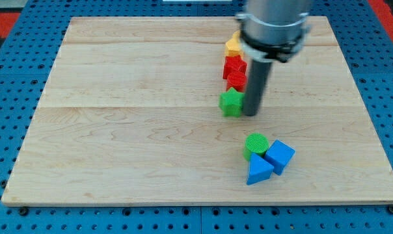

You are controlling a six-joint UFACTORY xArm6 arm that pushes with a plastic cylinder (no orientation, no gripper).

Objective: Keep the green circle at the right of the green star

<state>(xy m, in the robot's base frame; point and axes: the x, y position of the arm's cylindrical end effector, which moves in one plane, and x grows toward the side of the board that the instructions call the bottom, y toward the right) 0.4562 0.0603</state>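
Observation:
The green star (231,103) sits near the board's middle, right of centre. My tip (251,114) stands just to the star's right, touching or almost touching it. The green circle (256,144) lies lower and a little to the right of the star, toward the view's bottom. It touches a blue triangle (258,170) and a blue cube (280,156).
Above the star runs a column of blocks: two red blocks (234,66) (236,80) and a yellow block (233,45), partly hidden by the arm (274,26). The wooden board (118,130) lies on a blue perforated table (1,130).

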